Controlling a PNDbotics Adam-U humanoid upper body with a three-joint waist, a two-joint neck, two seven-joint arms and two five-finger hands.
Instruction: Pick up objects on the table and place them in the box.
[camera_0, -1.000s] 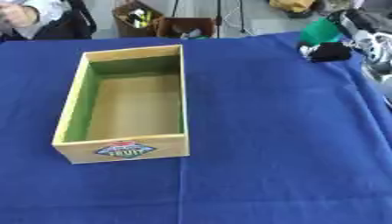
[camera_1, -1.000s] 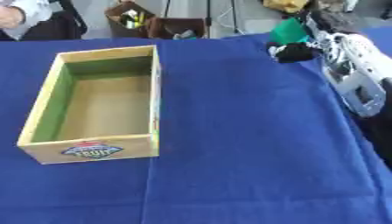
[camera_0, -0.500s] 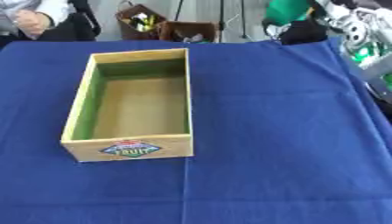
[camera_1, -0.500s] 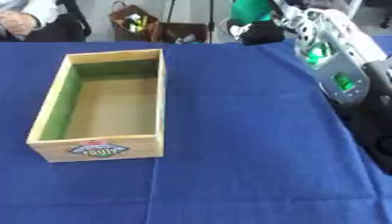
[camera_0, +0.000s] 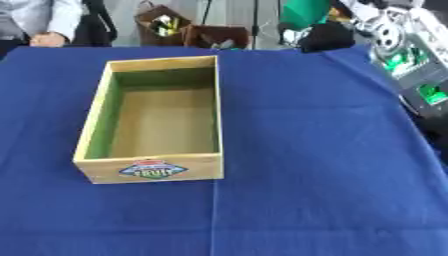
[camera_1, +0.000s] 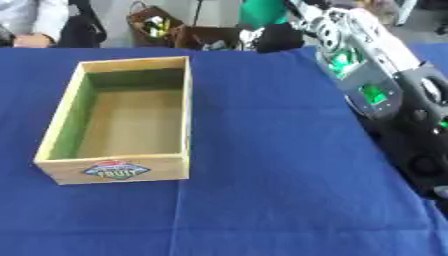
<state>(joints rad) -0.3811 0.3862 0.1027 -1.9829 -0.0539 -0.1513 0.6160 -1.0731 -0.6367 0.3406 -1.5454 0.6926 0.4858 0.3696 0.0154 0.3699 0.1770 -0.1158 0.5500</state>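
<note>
Box (camera_0: 157, 125) is sitting empty on the blue cloth (camera_0: 315, 165) — left of centre. I am holding my right hand (camera_0: 322, 36) at the far edge, fingers curling round a green object (camera_0: 304, 12).

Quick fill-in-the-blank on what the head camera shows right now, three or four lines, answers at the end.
1. The wooden box on the blue tablecloth holds ____ so far.
2. The right hand is lifted above the table's far edge, curled round a ____ coloured object.
3. The label with a logo is on the box's ____ wall, closest to the robot.
4. The robot's ____ hand is out of view.

Answers: nothing; green; near; left
</note>
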